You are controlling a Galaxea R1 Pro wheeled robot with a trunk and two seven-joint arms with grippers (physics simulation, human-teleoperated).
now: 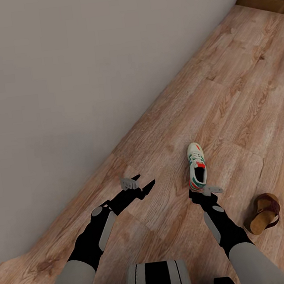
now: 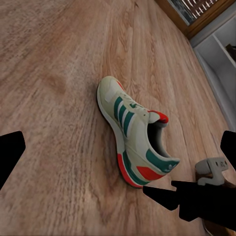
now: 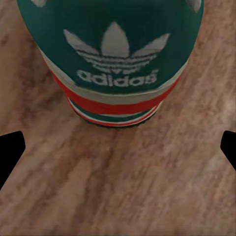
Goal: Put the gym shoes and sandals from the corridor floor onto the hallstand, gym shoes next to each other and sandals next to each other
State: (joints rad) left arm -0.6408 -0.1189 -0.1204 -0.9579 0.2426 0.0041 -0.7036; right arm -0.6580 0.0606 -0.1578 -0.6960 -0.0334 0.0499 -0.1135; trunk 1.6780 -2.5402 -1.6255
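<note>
Approaching the white teal-striped gym shoe (image 1: 197, 167) heel-on; right gripper (image 1: 203, 191) fingers apart; advance squarely, straddling the heel before closing.

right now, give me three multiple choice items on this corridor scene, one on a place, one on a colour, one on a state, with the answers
1. Where does the gym shoe lie?
A. on the corridor floor, just ahead of the right gripper
B. on a white shelf
C. inside the left gripper

2. What colour are the gym shoe's side stripes?
A. blue
B. teal-green
C. black

3. How does the right gripper stand?
A. shut on the shoe
B. shut on the sandal
C. open, its fingertips apart and short of the shoe's heel

Answers:
1 A: the head view shows the shoe flat on the wood planks right beyond the right gripper.
2 B: the left wrist view shows teal-green stripes on the white side.
3 C: the right wrist view shows both fingertips at the picture's edges with bare floor between them and the heel ahead.
</note>
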